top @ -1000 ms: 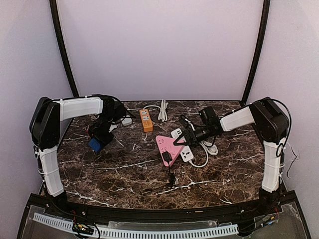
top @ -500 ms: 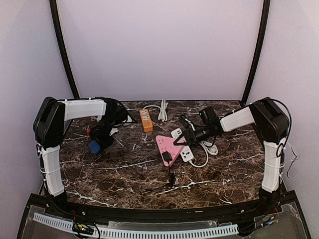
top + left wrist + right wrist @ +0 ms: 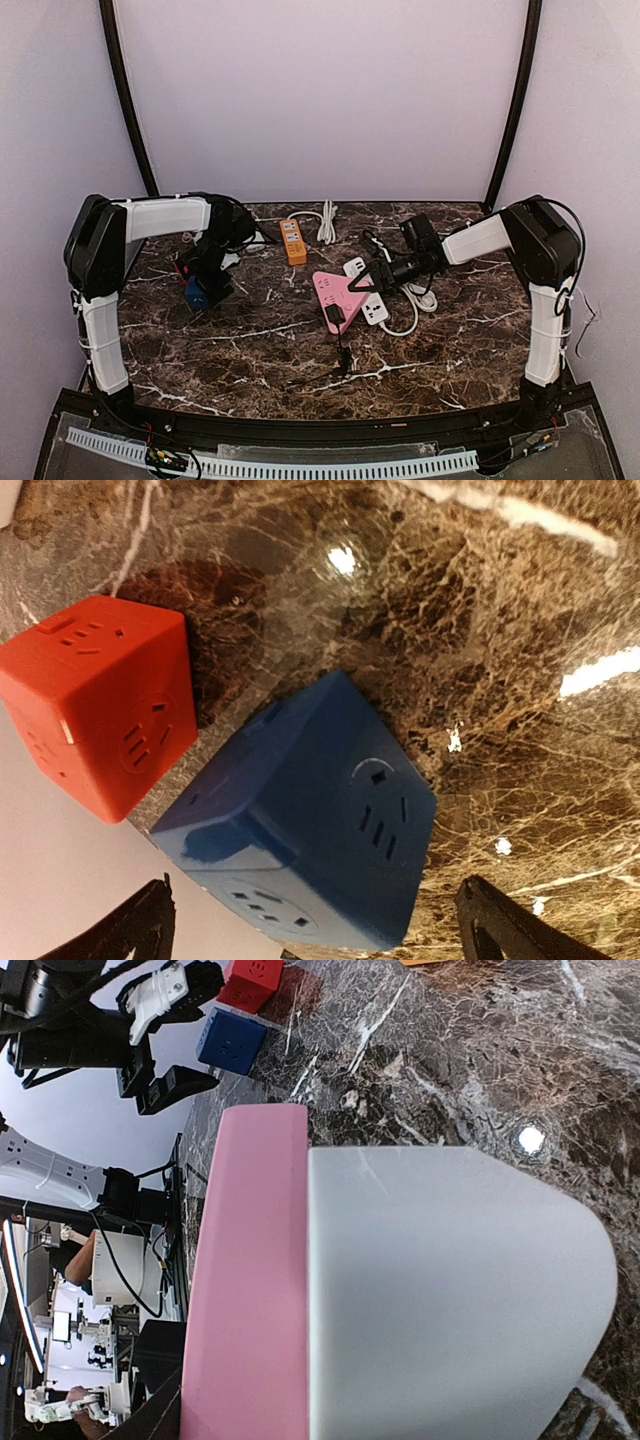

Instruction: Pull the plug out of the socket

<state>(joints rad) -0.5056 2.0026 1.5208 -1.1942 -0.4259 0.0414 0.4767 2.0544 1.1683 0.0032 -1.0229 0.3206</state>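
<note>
The pink triangular socket (image 3: 333, 291) lies mid-table with a black plug (image 3: 336, 314) pushed into its near corner; the plug's black cable (image 3: 343, 358) trails toward me. My right gripper (image 3: 372, 279) is shut on the socket's right corner, and in the right wrist view the socket's pink top and white side (image 3: 420, 1290) fill the frame. At the left edge, my left gripper (image 3: 315, 932) stands open around a blue cube socket (image 3: 320, 810), with both fingers clear of it. The cube rests on the marble beside a red cube socket (image 3: 95, 705).
An orange power strip (image 3: 293, 241) and a coiled white cable (image 3: 327, 222) lie at the back. A white power strip (image 3: 366, 296) sits against the pink socket, with white cord (image 3: 415, 300) looped under the right arm. The table's left edge runs close to the cubes.
My left gripper has opened and let go of the blue cube, which now sits on the table. The right gripper and the pink socket have not moved.
</note>
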